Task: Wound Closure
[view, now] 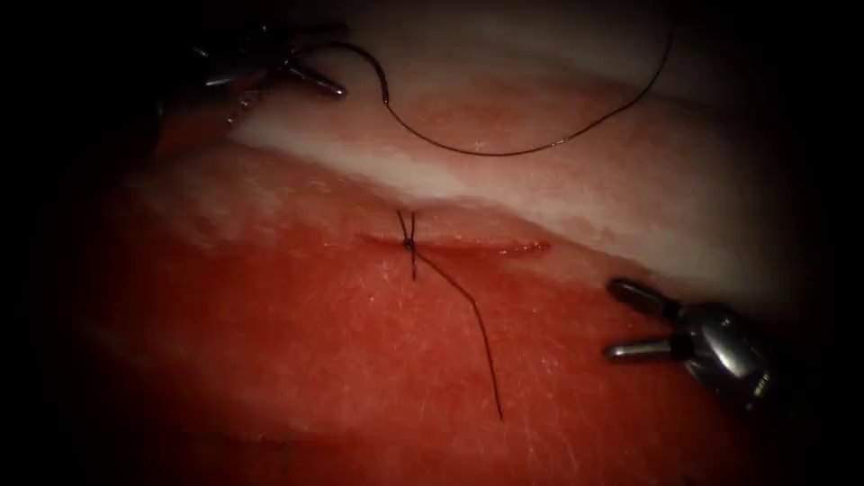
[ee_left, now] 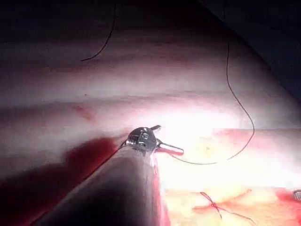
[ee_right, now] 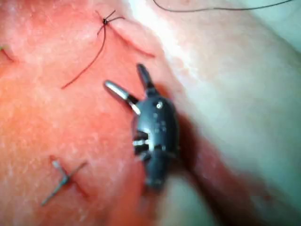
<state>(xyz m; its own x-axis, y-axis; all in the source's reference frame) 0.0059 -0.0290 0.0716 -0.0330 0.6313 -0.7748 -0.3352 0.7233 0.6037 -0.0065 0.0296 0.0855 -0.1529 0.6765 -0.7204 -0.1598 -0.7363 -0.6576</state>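
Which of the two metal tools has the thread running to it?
The left tool, far from the cut: the long thread ends there. The right tool is open, holding nothing.

The right hand [view: 634, 319] at the lower right of the endoscope view has two slim, round-tipped metal fingers [view: 637, 350], dull grey with bright glints, joined to a bulkier polished steel wrist. Seen from its own wrist camera, the right hand [ee_right: 124, 80] sits on a dark, rounded knuckle with a small bright rivet and ridged silver links behind it. The left hand [view: 310, 67], upper left in the endoscope view, is small and shiny. From its wrist camera the left hand [ee_left: 164, 139] shows a round silver hub on a wide dark shaft.
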